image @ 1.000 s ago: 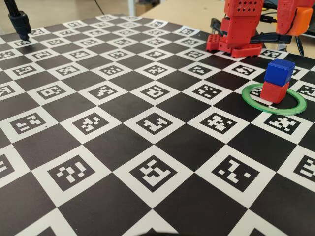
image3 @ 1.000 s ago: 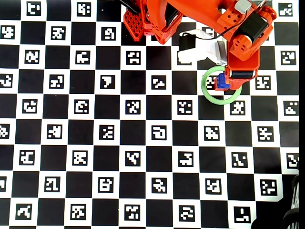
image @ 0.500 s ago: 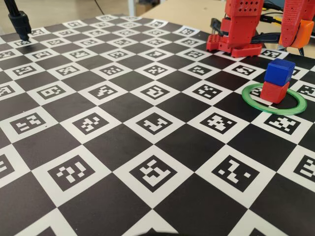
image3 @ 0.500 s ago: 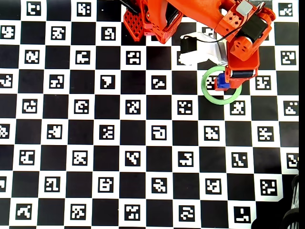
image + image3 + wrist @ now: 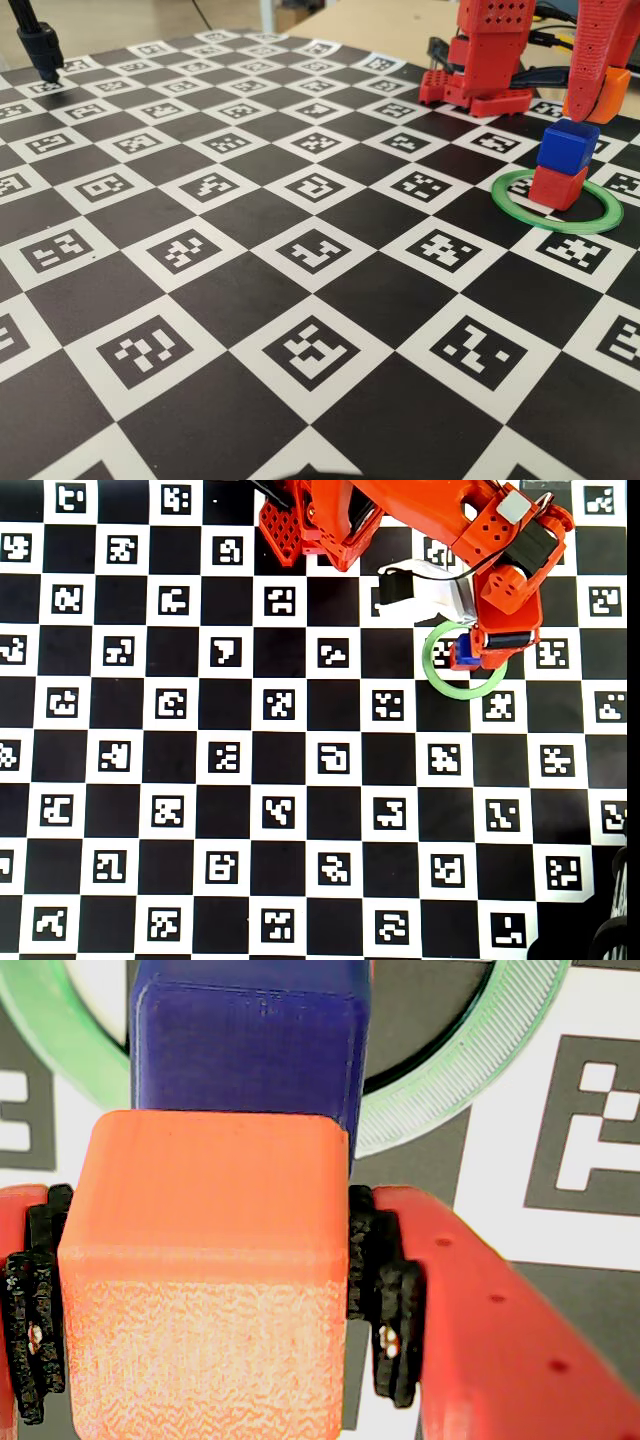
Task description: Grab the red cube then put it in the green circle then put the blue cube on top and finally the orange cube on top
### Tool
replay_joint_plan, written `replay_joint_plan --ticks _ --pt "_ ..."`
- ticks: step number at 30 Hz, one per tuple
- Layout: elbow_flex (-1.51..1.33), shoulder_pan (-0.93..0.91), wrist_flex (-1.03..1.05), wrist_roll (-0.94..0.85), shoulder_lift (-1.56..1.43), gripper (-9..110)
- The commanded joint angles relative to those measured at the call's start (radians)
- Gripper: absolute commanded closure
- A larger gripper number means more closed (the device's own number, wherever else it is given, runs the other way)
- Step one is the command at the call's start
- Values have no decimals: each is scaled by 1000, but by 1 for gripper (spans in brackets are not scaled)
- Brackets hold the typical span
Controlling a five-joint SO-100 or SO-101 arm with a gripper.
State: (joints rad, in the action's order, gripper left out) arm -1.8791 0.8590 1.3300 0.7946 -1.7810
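The tool [image 5: 210, 1300] clamped the orange cube [image 5: 205, 1275] just behind the blue cube [image 5: 567, 146], apparently to cap the stack.

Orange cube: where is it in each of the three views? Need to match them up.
Fixed view: orange cube at the far right edge, held in the gripper, just above and behind the blue cube.
Wrist view: fills the lower left centre, clamped between the black pads.
Overhead view: not visible, hidden under the arm.
Shared landmark: the green ring, seen in all three.
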Motion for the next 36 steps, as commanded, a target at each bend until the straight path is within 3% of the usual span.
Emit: replay_joint_plan --ticks 1,36 --pt "25 -15 9 -6 -20 94" --pt "-31 -48 -11 -34 -40 94"
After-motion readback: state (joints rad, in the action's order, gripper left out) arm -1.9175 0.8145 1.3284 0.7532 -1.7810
